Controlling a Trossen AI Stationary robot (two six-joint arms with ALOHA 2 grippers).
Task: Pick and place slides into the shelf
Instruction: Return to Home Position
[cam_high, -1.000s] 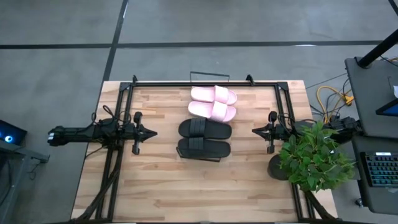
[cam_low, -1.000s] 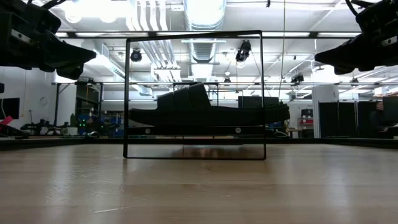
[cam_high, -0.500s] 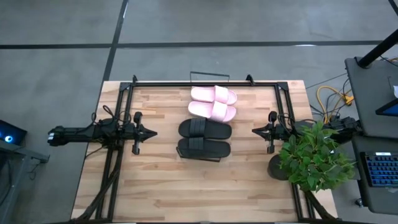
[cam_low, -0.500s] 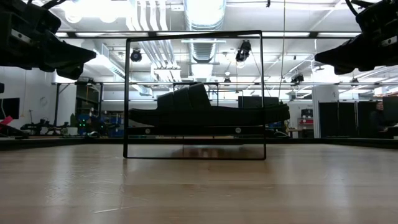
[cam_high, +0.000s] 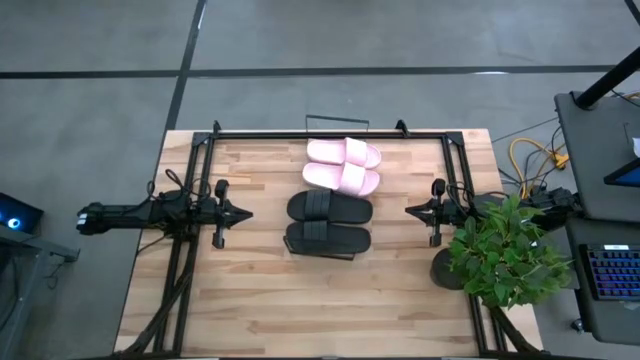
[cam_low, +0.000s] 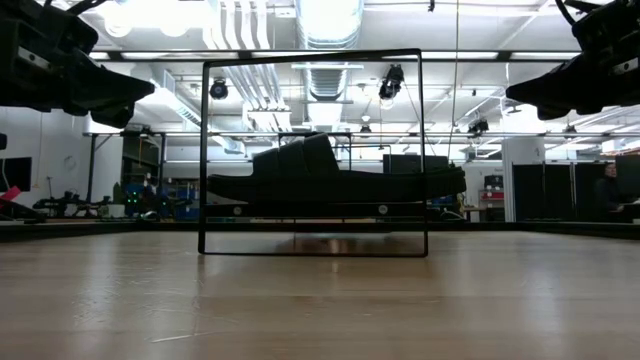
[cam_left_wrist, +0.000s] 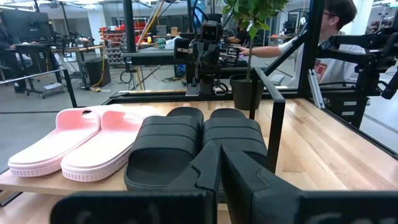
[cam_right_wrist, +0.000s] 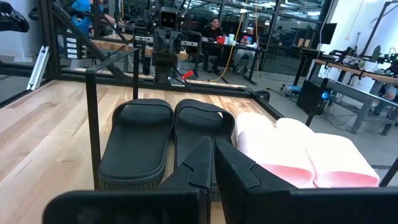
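Two pale pink slides and two black slides lie side by side, soles down, on the shelf's light-wood panel in the middle of the table. The shelf's thin black wire frame stands around them; in the low view only a black slide shows, raised above the table top. My left gripper hovers shut to the left of the slides. My right gripper hovers shut to their right. Both point level at the shelf with nothing between their fingers.
A potted plant stands at the table's right edge beside my right arm. The large black table frame runs along the far edge and both sides. A person sits beyond the table's right side. Bare wood lies in front of the shelf.
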